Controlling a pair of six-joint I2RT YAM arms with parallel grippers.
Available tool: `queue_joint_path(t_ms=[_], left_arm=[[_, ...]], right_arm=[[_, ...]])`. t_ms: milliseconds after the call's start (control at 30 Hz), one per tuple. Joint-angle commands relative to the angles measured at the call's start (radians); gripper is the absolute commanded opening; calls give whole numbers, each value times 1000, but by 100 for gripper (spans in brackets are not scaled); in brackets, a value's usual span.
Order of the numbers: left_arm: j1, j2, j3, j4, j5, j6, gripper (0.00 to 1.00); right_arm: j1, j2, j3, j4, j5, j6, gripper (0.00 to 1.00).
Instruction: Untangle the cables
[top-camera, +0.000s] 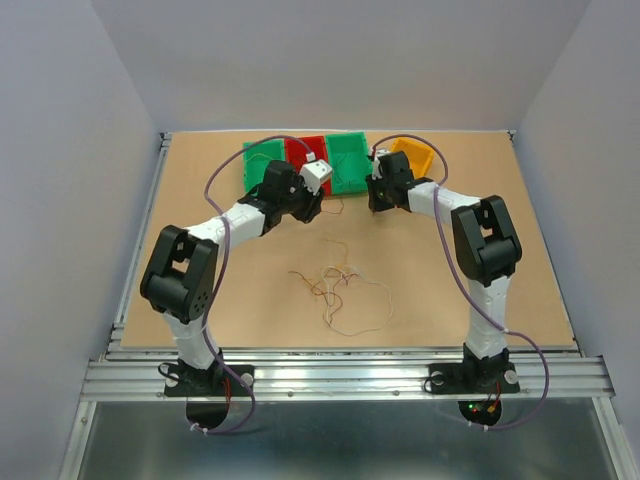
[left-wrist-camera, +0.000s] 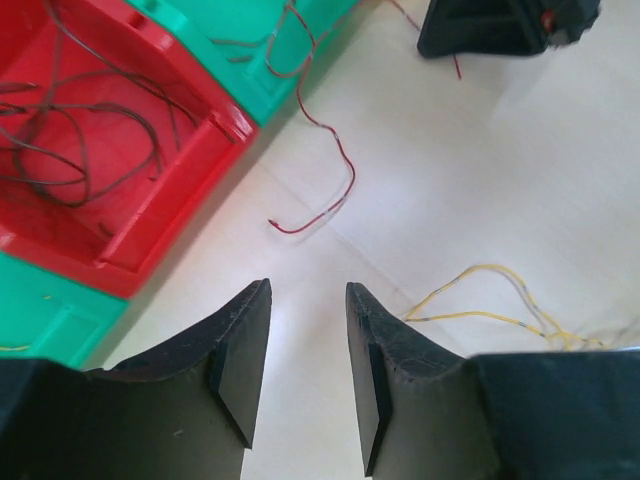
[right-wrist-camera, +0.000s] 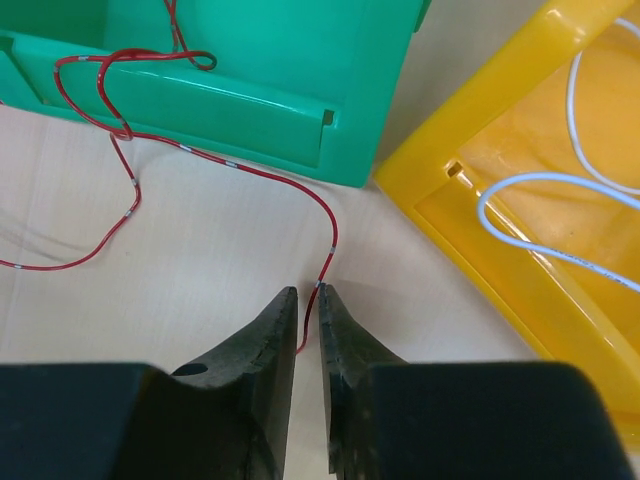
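Well, nearest the arm bases the cables (top-camera: 338, 285) lie in a loose tangle of thin loops near the middle of the table (top-camera: 480, 300), with neither arm touching them. Beyond the tangle, toward 12 o'clock, both arms reach for the trays. The left gripper (left-wrist-camera: 307, 295), at about 11 o'clock, hangs over bare board with its jaws apart and nothing between them. A yellow wire (left-wrist-camera: 480, 300) trails off at its 5 o'clock. The right gripper (right-wrist-camera: 308, 292), at about 1 o'clock, has its fingers drawn to a narrow slit, and the red wire (right-wrist-camera: 334, 225) runs straight into it. I cannot tell whether the wire is truly pinched. Farther on, that red wire climbs the green tray (right-wrist-camera: 250, 110) and loops over its rim. The yellow tray (right-wrist-camera: 480, 150) sits just beside it at 2 o'clock, and the red tray (left-wrist-camera: 150, 235), at 10 o'clock, holds dark cables (left-wrist-camera: 80, 140). To my eye the danger is in the pull: so thin a strand could slip from the fingers. The loop could also catch on the rim and drag the green tray. And the two claws stand near enough to knock together.
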Motion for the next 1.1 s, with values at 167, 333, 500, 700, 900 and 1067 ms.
queue_joint_path(t_ms=[167, 333, 500, 700, 900, 1067], left_arm=[[-122, 76, 63, -6, -195, 173, 54], [-136, 120, 104, -4, -235, 202, 61], [-139, 139, 123, 9, -223, 272, 77], [-146, 180, 192, -69, -223, 387, 78], [-153, 277, 267, -138, -240, 427, 74], [-158, 343, 305, -155, -263, 433, 72]], right_arm=[[-7, -24, 39, 1, -31, -2, 18], [-7, -32, 38, 3, -34, -2, 18], [-7, -34, 39, 3, -37, -4, 18], [-7, -34, 42, 3, -39, -4, 18], [-7, -32, 47, 3, -39, -1, 18], [-7, -37, 45, 3, -34, 4, 18]])
